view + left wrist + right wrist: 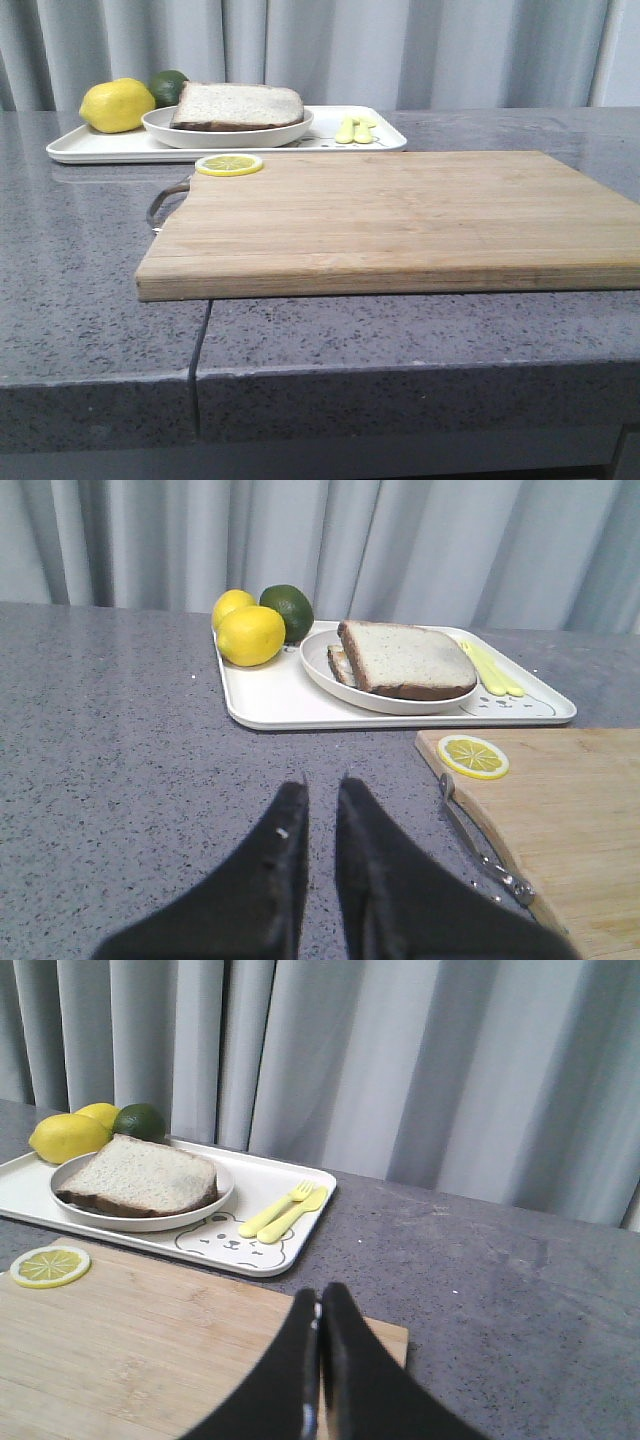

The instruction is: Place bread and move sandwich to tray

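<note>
The left pincer (322, 788) is seen low over the grey tabletop (120, 740), with its two black fingers nearly pressed together and only a thin gap left between them; nothing is held. The right pincer (319, 1300) is seen with its fingers pressed fully together, also without anything in it, above the far corner of the wooden cutting board (150, 1340). Ahead of both pincers, well apart from them, the white tray (270, 705) is laid on the tabletop. On the tray a round white plate (325, 670) is placed, and the sandwich (405, 660) is lying on it, with a thick slice of bread on top. Beyond the plate, at the back corner of the tray, two lemons (250, 635) and a dark green lime (287, 610) are found, touching one another. On the other side of the plate a small yellow fork and spoon (285, 1212) are laid side by side, next to a bear drawing (232, 1235) on the tray. A thin lemon slice (49, 1266) is placed on the corner of the cutting board nearest to the tray, between the left pincer and the tray. A metal loop handle (480, 845) is attached to the edge of the board beside the left pincer.
</note>
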Robot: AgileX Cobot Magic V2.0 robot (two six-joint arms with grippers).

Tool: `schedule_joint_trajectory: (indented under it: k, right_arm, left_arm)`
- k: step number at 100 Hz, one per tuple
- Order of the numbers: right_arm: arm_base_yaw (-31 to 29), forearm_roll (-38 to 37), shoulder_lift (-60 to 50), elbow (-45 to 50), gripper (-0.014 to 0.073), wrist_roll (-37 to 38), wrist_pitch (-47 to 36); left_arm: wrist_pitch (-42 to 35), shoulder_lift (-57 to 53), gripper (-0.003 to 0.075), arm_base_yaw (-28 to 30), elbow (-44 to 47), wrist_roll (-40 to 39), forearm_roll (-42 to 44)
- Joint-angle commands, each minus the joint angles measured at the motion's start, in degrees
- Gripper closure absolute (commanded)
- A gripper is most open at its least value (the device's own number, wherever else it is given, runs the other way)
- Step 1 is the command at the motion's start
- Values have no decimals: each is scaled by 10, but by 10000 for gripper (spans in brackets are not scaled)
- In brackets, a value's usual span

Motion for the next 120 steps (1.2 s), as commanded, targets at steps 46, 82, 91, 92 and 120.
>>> schedule_joint_trajectory:
  k: [46, 82, 91, 92, 120]
  right_arm:
    - [-2, -4, -1, -15, 664, -5, -30]
    - [-2, -4, -1, -15, 664, -5, -30]
    - [-2, -4, -1, -15, 664, -5, -30]
    - [-2, -4, -1, -15, 664, -5, -30]
    - [-2, -4, -1, -15, 664, -5, -30]
  left_arm:
    - [-49, 4, 740, -4, -15, 0, -5]
    - [-75, -12, 740, 7, 25, 3, 73]
    - [-94, -39, 740, 26, 64, 3, 73]
    - [-95, -41, 740, 28, 71, 3, 73]
    - [-97, -138, 740, 89, 166, 3, 99]
